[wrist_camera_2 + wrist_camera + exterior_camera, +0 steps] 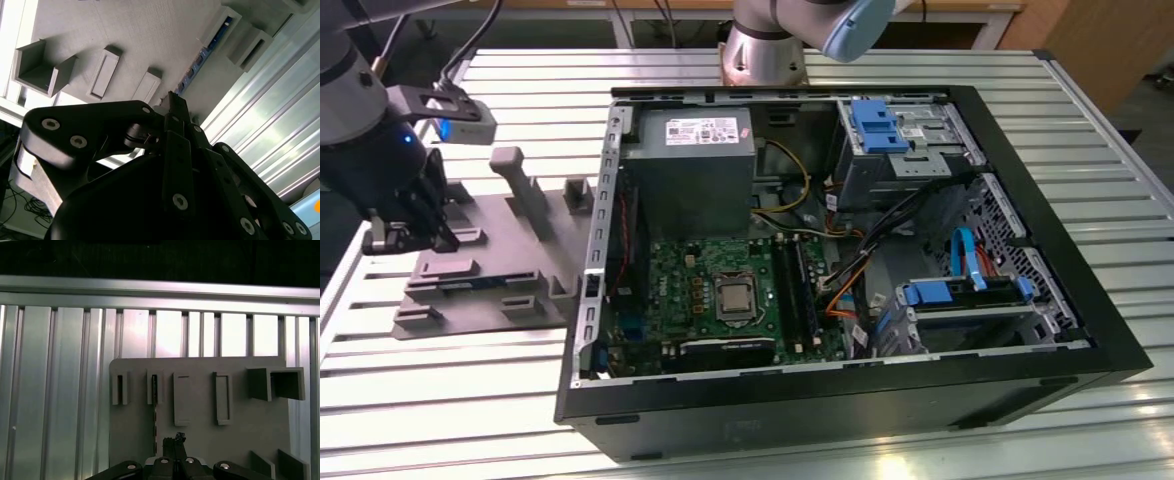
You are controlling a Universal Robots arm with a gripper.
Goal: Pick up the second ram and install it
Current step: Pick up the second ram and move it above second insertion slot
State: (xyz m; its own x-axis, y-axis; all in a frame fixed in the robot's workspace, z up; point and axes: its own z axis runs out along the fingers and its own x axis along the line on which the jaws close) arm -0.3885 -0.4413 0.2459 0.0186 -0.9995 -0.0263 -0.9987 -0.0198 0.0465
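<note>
The second ram [471,283] stands on edge in a slot of the grey moulded tray [520,245] on the exterior view's left. Its dark blue-green edge shows in both wrist views [202,59] [155,412]. My gripper [408,238] hangs just above the tray. Its black fingers are together at the tips [172,100] [175,440], with nothing between them. The tips are beside one end of the ram, slightly off its line and not touching it. The open computer case [1074,250] holds the motherboard [707,290] with its long black slots [797,290].
The tray [240,440] carries raised blocks [520,180] and several empty slot blocks [181,397]. It lies on a ribbed metal table [440,380]. Inside the case are a power supply [687,170], blue drive brackets [874,125] and loose cables [847,290]. The arm's base [767,45] stands behind the case.
</note>
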